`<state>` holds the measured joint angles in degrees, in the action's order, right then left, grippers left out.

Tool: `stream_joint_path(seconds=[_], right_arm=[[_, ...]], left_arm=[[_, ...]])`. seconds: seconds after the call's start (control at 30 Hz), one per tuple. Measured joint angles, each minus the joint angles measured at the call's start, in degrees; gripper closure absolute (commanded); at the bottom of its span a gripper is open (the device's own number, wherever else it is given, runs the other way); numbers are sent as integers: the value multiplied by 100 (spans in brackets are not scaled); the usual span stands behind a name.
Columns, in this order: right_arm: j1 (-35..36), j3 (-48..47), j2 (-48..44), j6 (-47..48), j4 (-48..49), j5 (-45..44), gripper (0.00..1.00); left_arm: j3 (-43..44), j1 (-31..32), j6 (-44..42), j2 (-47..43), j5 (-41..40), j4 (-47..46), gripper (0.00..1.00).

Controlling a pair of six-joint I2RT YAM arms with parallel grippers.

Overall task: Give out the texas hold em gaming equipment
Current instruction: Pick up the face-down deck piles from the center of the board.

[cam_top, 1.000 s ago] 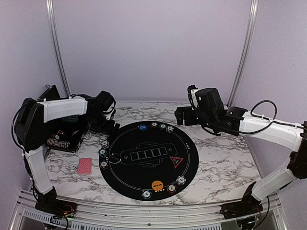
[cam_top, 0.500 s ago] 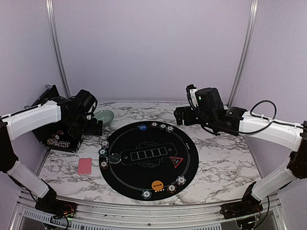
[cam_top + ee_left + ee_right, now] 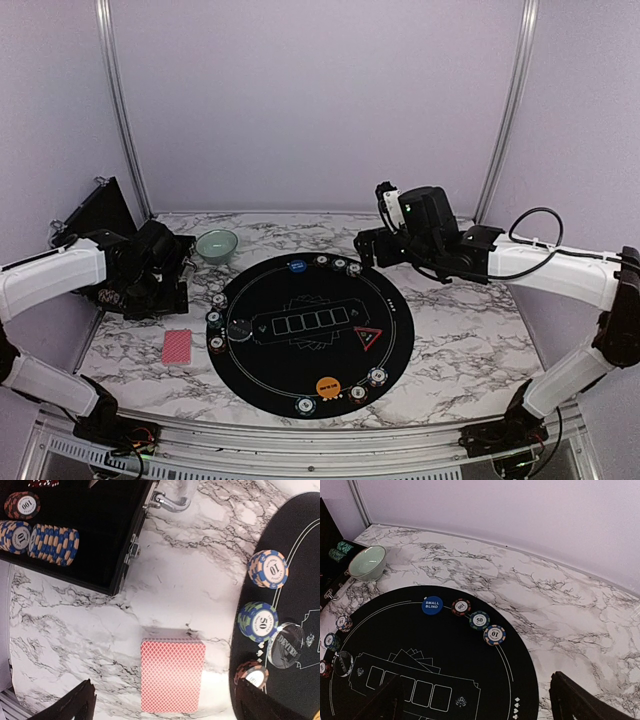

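Both arms are up and empty-handed. The left end effector (image 3: 165, 705) hangs with its fingers spread wide, nothing between them. The red-backed deck of cards (image 3: 172, 675) lies flat right beneath it, squared up on the bare tabletop (image 3: 190, 570). Just to one side of the deck, on the rim of the black mat (image 3: 300, 375), sit three short chip stacks (image 3: 257, 621) and a clear dealer button (image 3: 286, 645). Farther off on the other side, the open black case (image 3: 100, 535) holds more chips.

The right end effector (image 3: 480, 700) is spread wide too, holding nothing. A blue disc (image 3: 432, 604) and a row of three chips (image 3: 479, 620) lie on the mat ahead of it, with a small bowl (image 3: 367, 561) farther out to one side.

What worries us is this: cards are thin and the marble looks slick. If the left fingers come down for the deck, we reckon they could skid the top cards off and fan the pack rather than lift it. The finger nearest the mat has little room, so a wide approach could topple those stacks.

The surface is white marble pattern with grey veins, hard and flat. Plain lilac walls (image 3: 320, 100) and metal posts (image 3: 118, 100) close the cell in.
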<state>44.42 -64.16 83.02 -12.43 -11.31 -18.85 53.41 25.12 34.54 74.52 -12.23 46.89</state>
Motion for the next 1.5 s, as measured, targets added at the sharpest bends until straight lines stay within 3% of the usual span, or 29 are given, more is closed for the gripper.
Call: stream_joint_path(seconds=[0.33, 1.13, 1.33, 1.5], right_arm=[[0, -11, 50, 138, 17, 181, 2], [0, -11, 76, 162, 63, 190, 2], [0, -9, 74, 186, 103, 190, 2], [2, 13, 63, 199, 149, 190, 1]], left_arm=[[-378, -127, 20, 79, 299, -85, 1], [-603, -164, -570, 1375, 883, -649, 2], [-601, -190, -612, 1478, 1038, -695, 8], [-601, -190, -555, 1482, 1073, -695, 20]])
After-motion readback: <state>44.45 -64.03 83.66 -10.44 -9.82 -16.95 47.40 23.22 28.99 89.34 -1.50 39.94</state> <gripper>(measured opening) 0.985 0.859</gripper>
